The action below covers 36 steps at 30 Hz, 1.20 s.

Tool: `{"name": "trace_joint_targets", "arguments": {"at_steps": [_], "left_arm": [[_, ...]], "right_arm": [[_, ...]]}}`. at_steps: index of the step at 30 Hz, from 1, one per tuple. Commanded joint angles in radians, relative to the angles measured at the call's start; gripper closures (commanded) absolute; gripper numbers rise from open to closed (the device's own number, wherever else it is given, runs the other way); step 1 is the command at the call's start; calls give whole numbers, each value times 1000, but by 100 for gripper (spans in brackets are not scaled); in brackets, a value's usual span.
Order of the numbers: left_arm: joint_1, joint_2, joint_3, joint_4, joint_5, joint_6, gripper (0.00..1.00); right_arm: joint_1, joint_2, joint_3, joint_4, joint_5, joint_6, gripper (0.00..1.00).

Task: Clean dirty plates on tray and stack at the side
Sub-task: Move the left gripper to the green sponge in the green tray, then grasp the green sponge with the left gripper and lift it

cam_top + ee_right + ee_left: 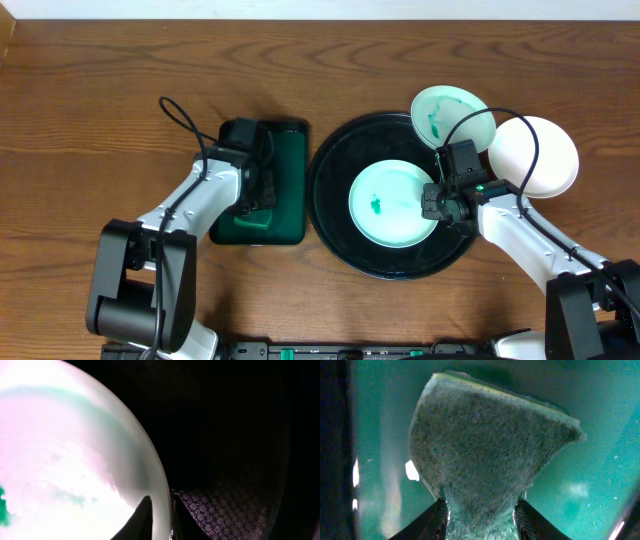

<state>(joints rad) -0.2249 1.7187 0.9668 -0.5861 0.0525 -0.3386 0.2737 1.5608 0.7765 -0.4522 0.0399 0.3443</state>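
A pale green plate (390, 203) with a small green smear lies in the middle of the round black tray (335, 215). My right gripper (438, 203) is shut on its right rim; the right wrist view shows the rim (162, 487) pinched between the fingers (161, 512). A second smeared plate (450, 115) leans on the tray's far right rim. A clean white plate (540, 155) lies on the table right of the tray. My left gripper (255, 195) is over the green rectangular tray (290, 190), closing on a grey-green sponge (485, 445).
The green rectangular tray stands just left of the black tray, their edges almost touching. Brown wooden table (100, 120) lies around both. Black cables loop above each arm.
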Motion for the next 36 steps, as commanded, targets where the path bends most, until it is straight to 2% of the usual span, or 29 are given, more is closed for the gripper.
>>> {"name": "trace_joint_targets", "arguments": {"at_steps": [1, 3, 5, 6, 7, 12, 18, 29, 31, 36], "left_arm": [[-2, 13, -60, 26, -13, 17, 55], [-2, 13, -62, 28, -13, 17, 61], [-2, 13, -61, 31, -13, 17, 75], [-2, 13, -61, 31, -13, 18, 89], [-2, 13, -60, 31, -12, 26, 93], [-2, 5, -6, -23, -12, 70, 93], [-2, -94, 85, -102, -13, 80, 93], [-2, -366, 109, -113, -13, 80, 93], [-2, -387, 109, -125, -13, 80, 93], [-1, -389, 109, -147, -13, 80, 93]], "right_arm": [[3, 10, -6, 0, -8, -5, 85], [3, 10, -6, 3, -8, -5, 82], [3, 10, -6, 7, -15, -5, 76], [3, 10, -6, 8, -21, -5, 76], [3, 10, -6, 8, -23, -5, 78], [3, 10, -6, 7, -23, -5, 98], [3, 10, -6, -32, -28, 16, 99], [3, 10, -6, 5, -175, 22, 98], [3, 10, -6, 14, -175, 21, 94], [3, 10, -6, 39, -143, 21, 71]]}}
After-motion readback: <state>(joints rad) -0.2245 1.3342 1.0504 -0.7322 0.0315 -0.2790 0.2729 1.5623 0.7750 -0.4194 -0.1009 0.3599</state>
